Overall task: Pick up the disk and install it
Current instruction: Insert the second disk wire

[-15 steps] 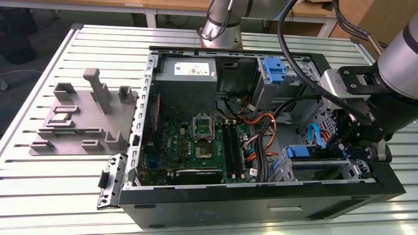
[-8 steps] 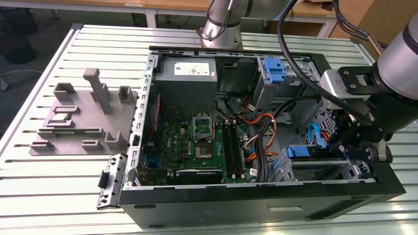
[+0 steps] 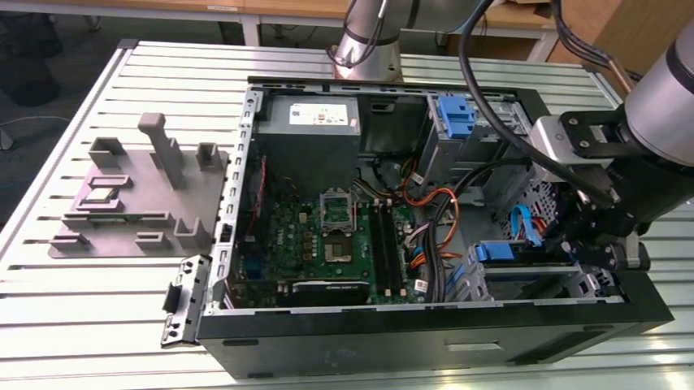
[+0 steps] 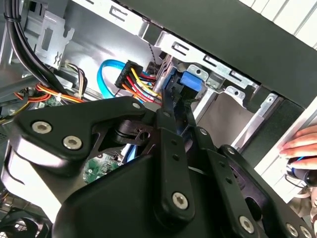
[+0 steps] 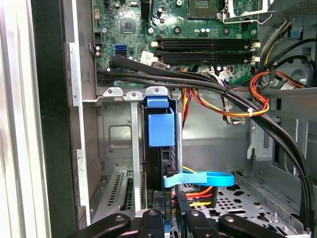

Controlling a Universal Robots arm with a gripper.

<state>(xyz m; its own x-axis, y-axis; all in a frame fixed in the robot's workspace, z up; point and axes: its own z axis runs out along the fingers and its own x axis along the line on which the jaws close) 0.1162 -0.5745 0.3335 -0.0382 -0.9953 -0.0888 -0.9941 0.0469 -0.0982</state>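
The disk (image 5: pixel 161 130) stands on edge in the drive bay at the corner of the open computer case (image 3: pixel 434 329), its blue bracket facing out and its dark body below. In the exterior view the blue bracket (image 3: pixel 505 252) shows at the case's right front. My gripper (image 5: pixel 171 196) reaches down into that bay, and its black fingers (image 5: pixel 184 210) are shut on the disk's edge. The second wrist view has the fingers (image 4: pixel 173 116) meeting just under the blue tab (image 4: pixel 190 82). A blue flat cable (image 5: pixel 198 178) loops beside the disk.
Black cable bundles (image 5: pixel 198 82) and orange-red wires (image 5: pixel 247 106) cross the case above the bay. The motherboard (image 3: pixel 325 244) and grey power supply (image 3: pixel 309 118) fill the case's left. Another blue bracket (image 3: pixel 456 114) sits at the back right. A person's hand (image 4: pixel 302 144) rests outside the case. A grey fixture plate (image 3: pixel 130 195) lies at the left.
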